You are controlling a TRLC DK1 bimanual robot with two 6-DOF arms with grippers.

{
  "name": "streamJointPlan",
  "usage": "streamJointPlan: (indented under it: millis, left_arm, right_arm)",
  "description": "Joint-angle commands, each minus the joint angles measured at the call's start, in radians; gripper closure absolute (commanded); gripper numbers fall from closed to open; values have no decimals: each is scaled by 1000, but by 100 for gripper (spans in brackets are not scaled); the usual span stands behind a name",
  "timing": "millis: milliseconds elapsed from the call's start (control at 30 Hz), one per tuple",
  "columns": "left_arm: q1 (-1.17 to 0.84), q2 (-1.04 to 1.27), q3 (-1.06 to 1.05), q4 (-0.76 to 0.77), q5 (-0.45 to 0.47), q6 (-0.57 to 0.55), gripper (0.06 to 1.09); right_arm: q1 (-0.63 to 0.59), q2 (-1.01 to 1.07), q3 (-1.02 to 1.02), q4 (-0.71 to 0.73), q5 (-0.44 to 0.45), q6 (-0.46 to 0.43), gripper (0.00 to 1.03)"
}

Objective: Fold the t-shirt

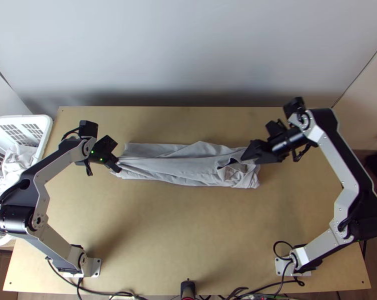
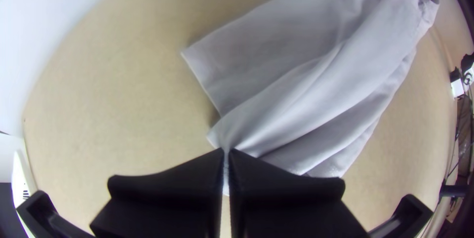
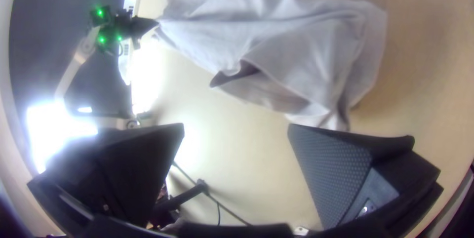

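Top view, lower edge: one black post (image 1: 188, 289) is cut off, beside cables (image 1: 103, 293) too tangled to count. Two arm bases stand at lower left (image 1: 94, 267) and lower right (image 1: 303, 273) on the desk (image 1: 188, 230). At the left edge, one white basket (image 1: 44, 121), partly out of frame, has pale cloth (image 1: 18, 160) inside; I can't count the pieces.

One shirt (image 1: 183, 167) lies as a long, creased strip across the centre, layered; how many layers, I cannot tell. At its left end the left gripper (image 1: 118, 162) has its fingers closed on gathered cloth, and the pinched bit is hidden between them. At its right end the right gripper (image 1: 255, 142) covers part of the cloth; the right wrist view shows its two fingers (image 3: 335, 174) wide apart, nothing between them, the shirt beyond. Farthest, along the top, is a pale wall (image 1: 188, 50).
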Motion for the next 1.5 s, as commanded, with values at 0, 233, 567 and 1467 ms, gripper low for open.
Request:
streamJointPlan:
  millis: [0,233,567,1467]
  left_arm:
    - [-14,-2,2,0,1,-10,105]
    - [-11,-2,5,2,1,-9,105]
    - [-29,-23,19,0,1,-27,105]
    - [-22,-66,-6,-12,1,-15,105]
  right_arm:
    - [115,18,-71,-96,-114,-34,5]
    - [253,64,-233,-88,-151,-113,5]
    - [274,144,-248,422,-22,-174,5]
    - [248,-2,-271,634,188,-68,33]
